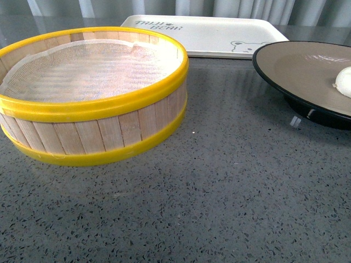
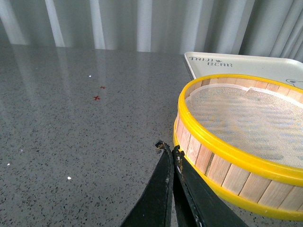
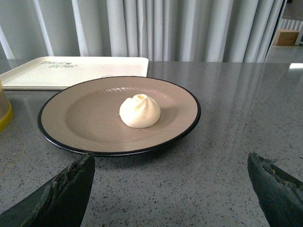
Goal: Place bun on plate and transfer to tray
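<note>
— Starting from the front?
— Yes. At left, on the grey speckled table point(image 1: 219, 197), a yellow-rimmed wooden steamer basket point(image 1: 109, 131) lined with white mesh. Behind it, the tray point(image 1: 208, 35), lying flat, with dark lettering and a small bear face. At the right edge, the plate point(image 1: 307, 68), brown inside and black at the rim, carrying the bun point(image 1: 344, 82), half cut off by the frame.
— And from the left wrist?
— Low over the table, the left gripper point(image 2: 169, 149), fingers pressed together with nothing between them, tips just beside the basket's wooden wall; touching or not, cannot tell. Beyond the basket, a corner of the tray. Farther off on the table, two small red marks point(image 2: 97, 98).
— From the right wrist?
— The right gripper point(image 3: 170, 163) spread wide, one dark finger to either side, both short of the plate's near rim, holding nothing. Bun upright near the middle of the plate, pleated top up. Plate standing on the table, not on the tray; tray close behind it, contact impossible to judge.
</note>
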Available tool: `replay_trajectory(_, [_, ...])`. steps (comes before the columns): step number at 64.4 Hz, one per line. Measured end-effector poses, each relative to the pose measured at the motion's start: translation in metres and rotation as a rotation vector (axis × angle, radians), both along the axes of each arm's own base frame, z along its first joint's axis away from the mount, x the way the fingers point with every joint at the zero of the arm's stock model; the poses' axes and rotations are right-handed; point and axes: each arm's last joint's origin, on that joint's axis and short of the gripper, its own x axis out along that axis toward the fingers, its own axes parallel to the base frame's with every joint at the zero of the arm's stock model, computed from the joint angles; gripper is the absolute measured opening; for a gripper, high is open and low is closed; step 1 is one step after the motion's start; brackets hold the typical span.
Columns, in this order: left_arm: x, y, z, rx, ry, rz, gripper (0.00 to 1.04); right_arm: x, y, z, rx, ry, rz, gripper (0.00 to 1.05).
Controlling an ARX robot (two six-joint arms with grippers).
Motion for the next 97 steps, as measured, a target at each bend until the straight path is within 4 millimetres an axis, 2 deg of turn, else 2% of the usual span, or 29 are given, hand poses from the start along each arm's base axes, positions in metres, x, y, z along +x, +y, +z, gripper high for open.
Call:
replay_trajectory(28, [-0.012, 0.0, -0.015, 0.0, -0.001, 0.0, 0.04, 0.0, 0.0, 0.0, 0.0, 0.0, 0.0, 0.96])
replay_trajectory(49, [-0.019, 0.0, -0.013, 0.0, -0.029, 0.0, 0.04, 0.0, 0.0, 0.0, 0.0, 0.0, 0.0, 0.96])
replay_trajectory(59, [-0.03, 0.0, -0.016, 0.001, -0.027, 0.0, 0.04, 0.0, 0.0, 0.0, 0.0, 0.0, 0.0, 0.96])
replay_trajectory(69, [-0.03, 0.0, -0.016, 0.0, -0.023, 0.0, 0.04, 0.0, 0.0, 0.0, 0.0, 0.0, 0.0, 0.96])
replay_trajectory(79, [-0.03, 0.0, -0.016, 0.001, -0.023, 0.0, 0.29, 0.0, 0.0, 0.0, 0.0, 0.0, 0.0, 0.96])
replay_trajectory(82, [-0.03, 0.0, -0.016, 0.001, -0.024, 0.0, 0.39, 0.0, 0.0, 0.0, 0.0, 0.0, 0.0, 0.96])
replay_trajectory(97, [-0.03, 0.0, -0.016, 0.001, -0.023, 0.0, 0.79, 0.0, 0.0, -0.001, -0.033, 0.027, -0.033, 0.96])
